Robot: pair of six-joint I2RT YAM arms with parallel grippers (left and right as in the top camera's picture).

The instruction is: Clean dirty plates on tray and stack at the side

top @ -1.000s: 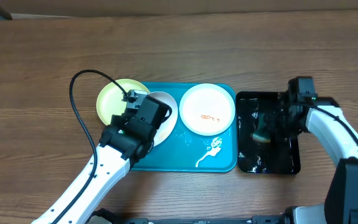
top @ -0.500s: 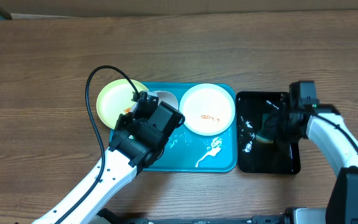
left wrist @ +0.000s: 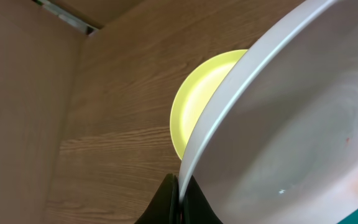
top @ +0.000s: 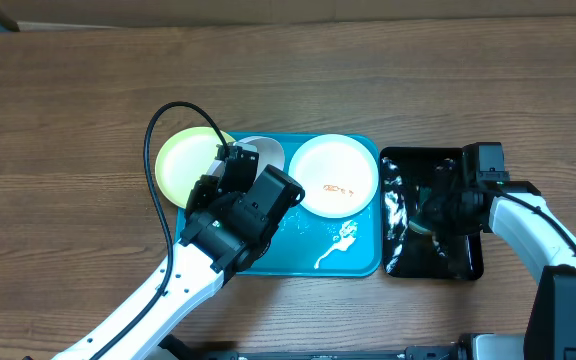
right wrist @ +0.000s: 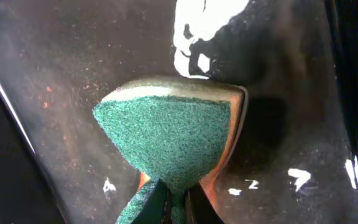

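Held white plate (left wrist: 291, 124): tilted, rim clamped at its lower edge by the left tool (left wrist: 180, 200), raised over the left end of the tray (top: 298, 255). Yellow-green plate (top: 183, 165): beyond the held plate's rim, at the tray's far-left corner, largely on the worktop (top: 68, 100). Second white plate (top: 333, 175): flat in the tray, orange smear showing. Right tool (right wrist: 176, 200): closed on a green-faced sponge (right wrist: 166, 137), over the black tray (top: 463, 262)

White plate (top: 261, 150) now more upright
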